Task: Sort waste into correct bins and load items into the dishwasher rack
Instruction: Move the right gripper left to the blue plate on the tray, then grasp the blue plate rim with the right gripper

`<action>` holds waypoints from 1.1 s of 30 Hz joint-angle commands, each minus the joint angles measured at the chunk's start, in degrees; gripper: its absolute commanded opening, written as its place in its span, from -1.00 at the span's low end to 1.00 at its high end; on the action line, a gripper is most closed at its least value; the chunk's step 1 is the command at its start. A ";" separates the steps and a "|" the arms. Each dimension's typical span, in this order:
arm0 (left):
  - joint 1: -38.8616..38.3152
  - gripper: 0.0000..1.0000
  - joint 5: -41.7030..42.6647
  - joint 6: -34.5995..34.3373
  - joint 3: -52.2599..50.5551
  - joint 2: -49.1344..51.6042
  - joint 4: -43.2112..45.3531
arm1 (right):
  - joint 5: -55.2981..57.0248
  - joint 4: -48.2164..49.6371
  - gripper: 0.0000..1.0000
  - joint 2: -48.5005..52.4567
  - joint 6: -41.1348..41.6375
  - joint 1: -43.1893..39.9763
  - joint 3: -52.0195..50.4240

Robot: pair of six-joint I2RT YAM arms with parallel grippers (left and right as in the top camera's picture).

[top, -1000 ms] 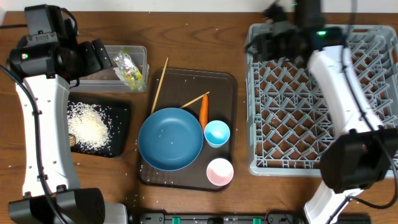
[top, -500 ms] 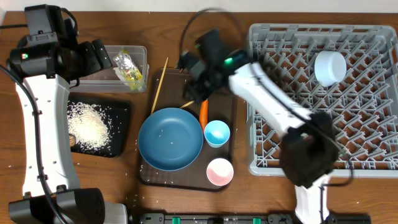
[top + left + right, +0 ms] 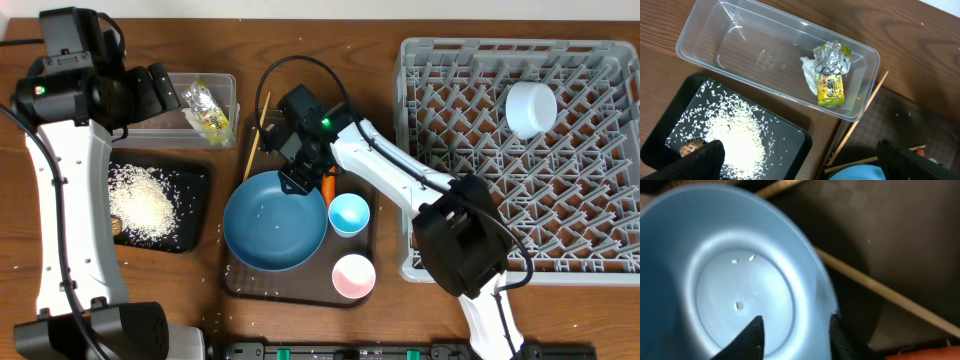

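Note:
The dark blue plate (image 3: 270,225) lies on the brown serving tray, and a few rice grains dot the plate (image 3: 740,280). My right gripper (image 3: 298,172) (image 3: 796,339) is open and straddles the plate's upper right rim, one finger over the inside and one just outside. Beside it lie the carrot (image 3: 328,186) (image 3: 925,355) and a chopstick (image 3: 255,130) (image 3: 880,290). My left gripper (image 3: 160,88) (image 3: 802,162) hangs wide open above the clear tub, near the black tray (image 3: 790,135) holding rice (image 3: 735,135) and a brown lump (image 3: 690,147). The clear tub (image 3: 755,55) holds the wrapper (image 3: 832,75) and paper wad (image 3: 810,75).
The grey dishwasher rack (image 3: 520,240) fills the right side, with a pale bowl (image 3: 530,108) upside down near its back. A light blue cup (image 3: 349,214) and a pink cup (image 3: 353,276) stand on the brown serving tray (image 3: 360,140), right of the plate.
My right arm has swung left from the rack, leaving the bowl there, and has come down onto the plate's rim with its jaws narrowing. The left arm has not moved.

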 commanded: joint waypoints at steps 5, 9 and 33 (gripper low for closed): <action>0.26 0.96 -0.07 -0.26 -0.70 0.42 -0.20 | 15.58 -3.13 0.05 0.52 -3.72 -0.37 0.17; 0.26 0.95 -0.07 -0.26 -0.70 0.42 -0.22 | 18.03 -2.01 0.05 0.52 -3.93 -0.31 0.17; 0.26 0.96 -0.07 -0.26 -0.70 0.42 -0.22 | 16.55 0.00 -0.03 0.63 3.76 -5.40 2.64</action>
